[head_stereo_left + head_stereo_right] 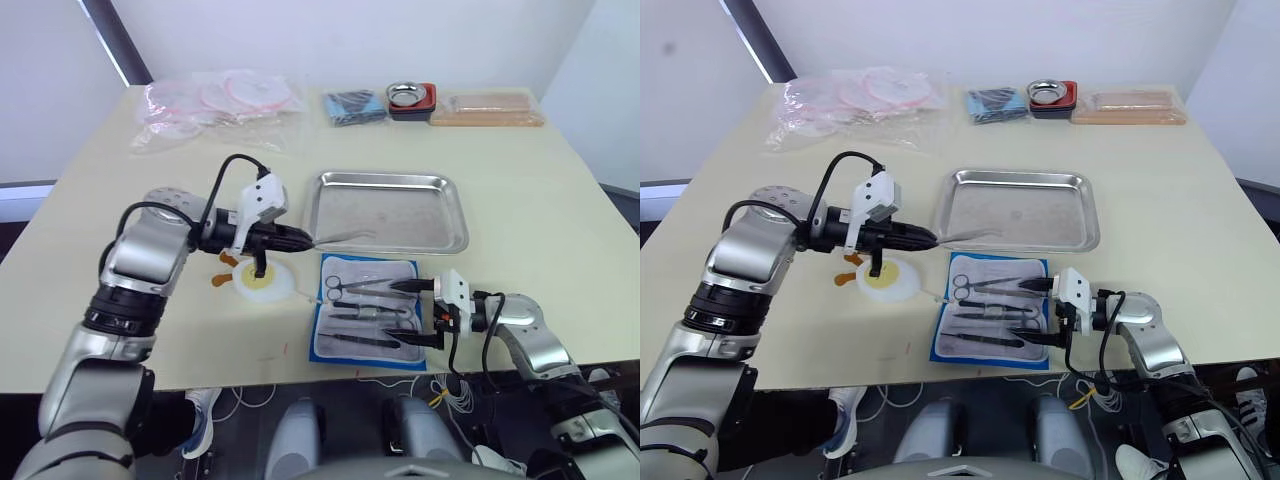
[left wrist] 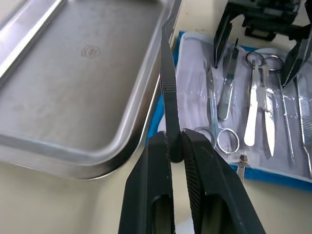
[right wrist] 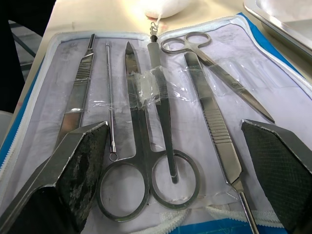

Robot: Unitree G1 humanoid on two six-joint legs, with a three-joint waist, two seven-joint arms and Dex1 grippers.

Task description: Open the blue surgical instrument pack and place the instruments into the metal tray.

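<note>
The blue surgical instrument pack (image 1: 365, 312) lies unfolded in front of the metal tray (image 1: 400, 215), its pale lining facing up. Several instruments rest on the lining, among them ring-handled scissors (image 3: 146, 161), straight tweezers (image 3: 214, 126) and a thin probe (image 3: 109, 97). My left gripper (image 1: 305, 240) is shut on one slim pair of tweezers (image 2: 168, 87), whose tip reaches over the tray's front-left rim. At the pack's right edge my right gripper (image 1: 408, 313) stands open, its fingers spread on either side of the row of instruments and holding nothing.
A round yellow-white disc (image 1: 264, 280) lies just under my left gripper. Along the far edge sit clear plastic bags (image 1: 220, 105), a dark-blue folded bundle (image 1: 353, 106), a small steel bowl (image 1: 411, 97) and a tan flat board (image 1: 487, 108). The pack lies close to the table's front edge.
</note>
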